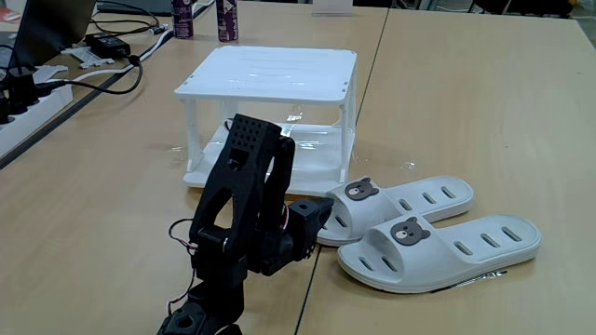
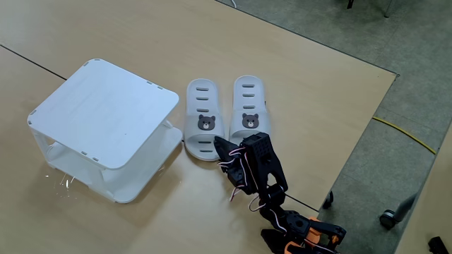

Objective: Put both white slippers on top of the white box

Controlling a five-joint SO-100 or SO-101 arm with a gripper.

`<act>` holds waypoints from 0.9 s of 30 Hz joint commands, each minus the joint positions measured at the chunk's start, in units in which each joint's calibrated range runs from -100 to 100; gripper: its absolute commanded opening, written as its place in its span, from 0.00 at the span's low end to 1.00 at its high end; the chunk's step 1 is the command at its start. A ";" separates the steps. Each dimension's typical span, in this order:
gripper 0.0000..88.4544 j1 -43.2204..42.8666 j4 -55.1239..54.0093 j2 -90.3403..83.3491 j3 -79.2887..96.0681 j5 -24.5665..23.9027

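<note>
White plastic everywhere on pale wood: white box [image 1: 268, 70] upper centre of one fixed view, white box [image 2: 106, 109] left of centre in the other, standing upright on the bench [image 1: 466, 102] with a flat square top, thin corner posts and a glossy lower shelf. Nothing resting on its top.

White slippers lying side by side, soles down, just beside the box and apart from it. Far slipper [image 1: 410, 203] and near slipper [image 1: 447, 249] at right of centre in one fixed view; left slipper [image 2: 203, 120] and right slipper [image 2: 248, 107] at upper centre in the other. Touching or nearly touching along their long edges. Brown bear-face badge on each strap, oval vent slots along each footbed.

Black arm [image 1: 244, 209] folded low at lower centre of one fixed view, and at lower centre-right of the other [image 2: 261, 169]. Gripper [image 1: 321, 212] reaching toward the strap end of the far slipper; in the other view gripper [image 2: 222, 148] at the near end of the left slipper, over or against its edge. Cannot tell whether spread or pressed together, nor whether pinching the slipper: dark fingers merging with the arm in both fixed views.

Power strip and black cables [image 1: 102, 45] at upper left, two dark bottles [image 1: 205, 17] at the top edge. Grey floor [image 2: 395, 42] and a yellow cable [image 2: 406, 134] at right beyond the bench edge.
</note>
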 commanded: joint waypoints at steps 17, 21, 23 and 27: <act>0.27 0.38 -0.42 6.00 -17.23 0.42; 0.27 0.30 -0.42 11.31 -26.25 0.42; 0.27 0.30 0.09 13.75 -31.57 0.42; 0.27 0.46 4.58 15.85 -39.60 0.42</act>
